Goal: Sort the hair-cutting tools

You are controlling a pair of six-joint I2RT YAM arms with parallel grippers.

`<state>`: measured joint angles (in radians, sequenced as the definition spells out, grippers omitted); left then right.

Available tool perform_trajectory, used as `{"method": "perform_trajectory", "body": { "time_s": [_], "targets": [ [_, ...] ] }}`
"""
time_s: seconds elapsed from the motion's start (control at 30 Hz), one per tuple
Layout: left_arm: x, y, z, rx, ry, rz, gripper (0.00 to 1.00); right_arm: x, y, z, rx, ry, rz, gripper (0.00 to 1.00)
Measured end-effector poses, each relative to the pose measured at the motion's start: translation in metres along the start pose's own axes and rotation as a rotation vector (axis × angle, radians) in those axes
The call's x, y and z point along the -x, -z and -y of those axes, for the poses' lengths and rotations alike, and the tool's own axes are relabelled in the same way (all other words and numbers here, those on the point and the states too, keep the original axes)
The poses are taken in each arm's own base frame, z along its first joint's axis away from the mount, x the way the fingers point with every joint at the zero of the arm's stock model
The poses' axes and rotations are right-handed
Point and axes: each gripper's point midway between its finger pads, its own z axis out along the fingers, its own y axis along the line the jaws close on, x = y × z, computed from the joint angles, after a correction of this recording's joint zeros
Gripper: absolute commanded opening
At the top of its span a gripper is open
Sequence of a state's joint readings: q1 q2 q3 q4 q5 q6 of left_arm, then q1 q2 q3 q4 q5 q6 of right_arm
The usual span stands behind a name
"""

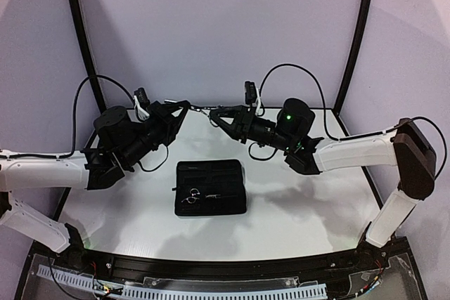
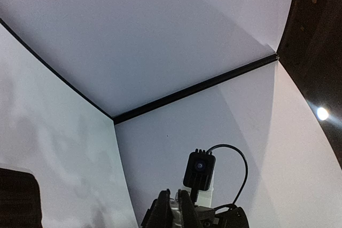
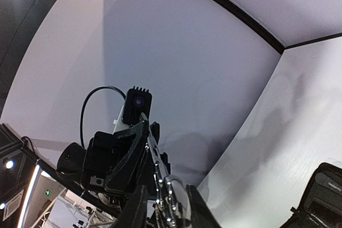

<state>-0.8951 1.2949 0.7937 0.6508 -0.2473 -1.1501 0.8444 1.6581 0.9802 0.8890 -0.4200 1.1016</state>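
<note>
Both arms are raised above the table's far side, with their grippers tip to tip. A pair of silver scissors [image 1: 200,109] spans the gap between them. My right gripper [image 1: 213,113] is shut on the handle end [image 3: 170,185], with its fingers on either side. My left gripper [image 1: 188,106] is shut on the blade end; a sliver of silver shows between its fingers [image 2: 166,206]. In the right wrist view the left gripper [image 3: 145,127] sits at the blade's tip. A second pair of scissors [image 1: 190,197] lies on the black zip case [image 1: 211,173]. I cannot make out the combs.
The case lies open at the table's middle, below the grippers; its corner shows in the right wrist view [image 3: 320,196]. A small silver item [image 1: 213,196] lies beside the second scissors. Black frame posts [image 1: 355,33] rise at the back corners. White walls enclose the table.
</note>
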Motion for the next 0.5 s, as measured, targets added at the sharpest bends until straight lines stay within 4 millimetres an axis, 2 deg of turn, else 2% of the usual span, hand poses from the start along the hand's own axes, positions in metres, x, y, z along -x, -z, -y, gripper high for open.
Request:
{"method": "perform_trajectory", "body": {
  "time_s": [0.1, 0.37, 0.5],
  "targets": [
    [0.0002, 0.0000, 0.0007, -0.003, 0.008, 0.001, 0.01, -0.0004, 0.0000, 0.0012, -0.005, 0.005, -0.001, 0.12],
    [0.0006, 0.0000, 0.0037, -0.016, 0.036, 0.000, 0.01, 0.0023, 0.0022, -0.0046, -0.005, 0.041, 0.011, 0.19],
    [-0.0015, 0.0000, 0.0037, -0.017, 0.035, -0.011, 0.01, 0.0022, 0.0025, -0.0039, -0.014, 0.053, 0.011, 0.17]
  ]
}}
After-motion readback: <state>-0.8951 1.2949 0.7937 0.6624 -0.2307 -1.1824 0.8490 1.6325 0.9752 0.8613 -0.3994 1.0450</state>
